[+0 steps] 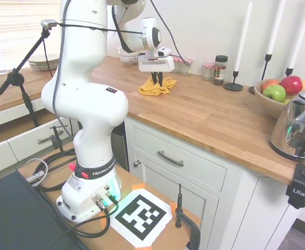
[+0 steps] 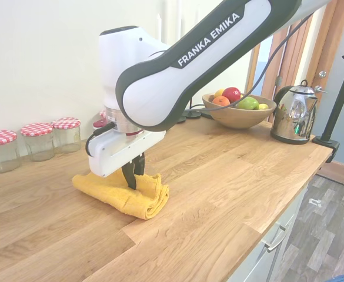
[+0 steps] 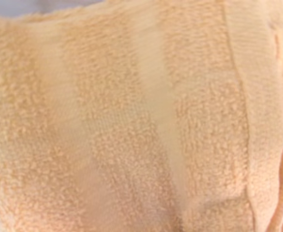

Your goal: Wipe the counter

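Where exterior views show gripper (image 2: 133,179), towel (image 3: 131,125) weave.

The white Franka arm rises from its base, bends over at the elbow and reaches down with its wrist vertical. Its white two-finger gripper (image 2: 132,178) points straight down, the black fingers (image 1: 157,80) drawn close together, tips pressed into a folded yellow terry cloth (image 2: 122,193).

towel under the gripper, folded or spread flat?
Folded. The yellow towel lies bunched in stacked layers on the counter, thick rolled edge showing; gripper presses into it.
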